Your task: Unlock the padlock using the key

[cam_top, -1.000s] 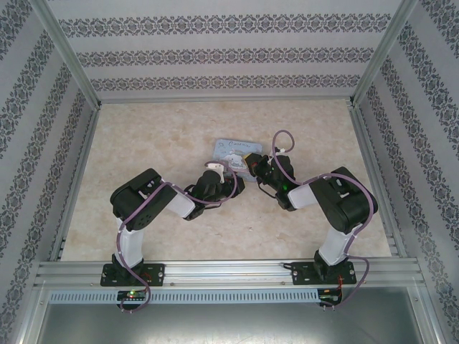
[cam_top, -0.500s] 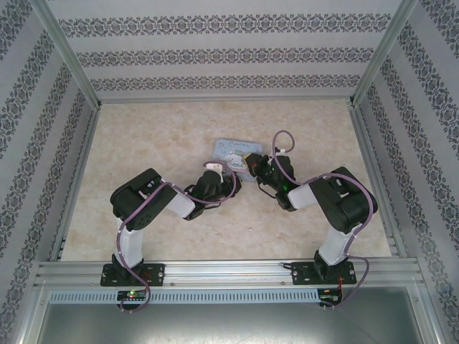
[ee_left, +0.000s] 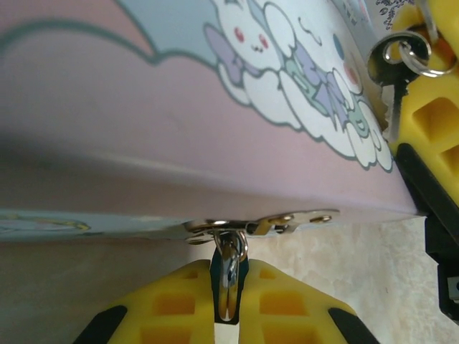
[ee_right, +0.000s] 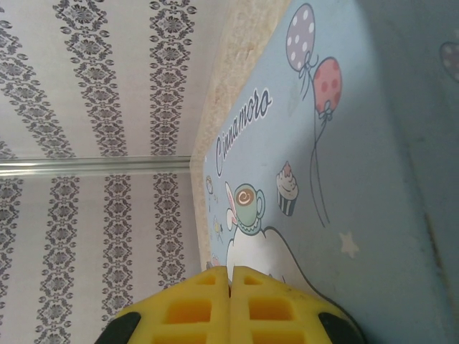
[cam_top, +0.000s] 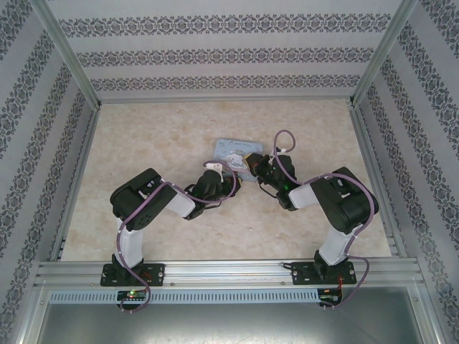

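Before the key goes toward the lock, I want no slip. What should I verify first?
1. Left gripper shut on the padlock: ok.
2. Padlock hanging from the hasp of the tin: ok.
3. Right gripper shut: ok.
4. Key firmly pinched by the right gripper: cannot tell; it lies against a yellow finger.
5. Key lined up with the padlock: not ok; it sits off to the side, apart from it.

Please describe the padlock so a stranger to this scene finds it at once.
Find the pale blue cartoon tin mid-table. On its edge facing the left gripper sits a metal hasp. The padlock hangs from it, pinched in that gripper; the key nearby instead carries a ring.
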You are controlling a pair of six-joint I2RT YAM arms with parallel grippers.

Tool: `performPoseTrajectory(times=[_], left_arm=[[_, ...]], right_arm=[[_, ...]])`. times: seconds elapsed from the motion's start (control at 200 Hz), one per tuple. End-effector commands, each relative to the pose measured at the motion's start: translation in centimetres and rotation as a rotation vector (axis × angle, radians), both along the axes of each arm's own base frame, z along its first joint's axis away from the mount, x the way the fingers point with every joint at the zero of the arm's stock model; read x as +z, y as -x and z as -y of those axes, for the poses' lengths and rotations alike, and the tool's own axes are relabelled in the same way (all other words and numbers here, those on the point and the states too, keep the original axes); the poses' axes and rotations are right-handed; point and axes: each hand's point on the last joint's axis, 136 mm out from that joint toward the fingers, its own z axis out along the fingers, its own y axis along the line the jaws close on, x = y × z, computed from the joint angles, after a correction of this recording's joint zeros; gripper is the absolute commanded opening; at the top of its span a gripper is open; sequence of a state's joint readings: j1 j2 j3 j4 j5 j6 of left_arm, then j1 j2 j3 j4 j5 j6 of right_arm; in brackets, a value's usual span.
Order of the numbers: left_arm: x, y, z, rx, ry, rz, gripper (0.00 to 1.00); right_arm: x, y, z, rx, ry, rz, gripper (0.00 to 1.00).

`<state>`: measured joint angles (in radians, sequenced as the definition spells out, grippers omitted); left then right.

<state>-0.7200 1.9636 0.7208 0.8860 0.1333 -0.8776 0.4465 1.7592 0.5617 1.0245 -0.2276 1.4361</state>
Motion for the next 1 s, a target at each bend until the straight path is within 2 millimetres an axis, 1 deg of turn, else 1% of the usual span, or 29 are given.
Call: performPoseTrajectory(times=[0.0,0.105,0.245,0.35,0.485,0.505,0.63,0.65,0.66,0.675,0.774,0.859,0.994], left_arm=[[-0.2,-0.3,-0.7,0.027,0.013,-0.055,0.0],[0.0,-0.3,-1.5,0.044,0.01,-0.067,0.0],[0.4,-0.2,-2.4,0.056,0.001,-0.073,0.0],[0.9,-0.1,-3.0,0.059,-0.004,-0.076,0.0],[1.7,0.2,-3.2,0.04,-0.009,-0.083,0.0],[1.8,0.2,-3.3,0.038,-0.01,-0.087,0.0],[2.3,0.4,-3.5,0.019,0.008,-0.114,0.0],[2.4,0.5,-3.5,0.018,0.012,-0.117,0.0],[2.5,0.5,-3.6,0.017,0.013,-0.12,0.0],[2.5,0.5,-3.6,0.014,0.015,-0.123,0.0],[3.0,0.7,-3.6,-0.001,0.032,-0.14,0.0],[3.6,0.9,-3.3,-0.022,0.049,-0.146,0.0],[4.3,1.5,-2.8,-0.059,0.084,-0.161,0.0]], right_arm=[[2.5,-0.1,0.1,0.022,0.005,0.054,0.0],[4.0,0.4,0.3,0.035,0.022,0.079,0.0],[5.5,1.8,0.7,0.054,0.047,0.102,0.0],[5.9,3.2,1.3,0.061,0.062,0.109,0.0],[6.4,5.4,1.8,0.08,0.072,0.123,0.0],[6.0,5.9,2.0,0.083,0.082,0.109,0.0],[5.3,8.5,2.3,0.105,0.108,0.106,0.0],[5.5,8.7,2.3,0.106,0.108,0.111,0.0],[4.7,9.2,2.5,0.111,0.116,0.095,0.0],[4.3,9.6,2.6,0.113,0.12,0.09,0.0],[2.8,11.7,2.6,0.126,0.141,0.072,0.0],[1.6,13.4,2.2,0.153,0.164,0.071,0.0],[0.0,15.0,1.9,0.171,0.194,0.065,0.0]])
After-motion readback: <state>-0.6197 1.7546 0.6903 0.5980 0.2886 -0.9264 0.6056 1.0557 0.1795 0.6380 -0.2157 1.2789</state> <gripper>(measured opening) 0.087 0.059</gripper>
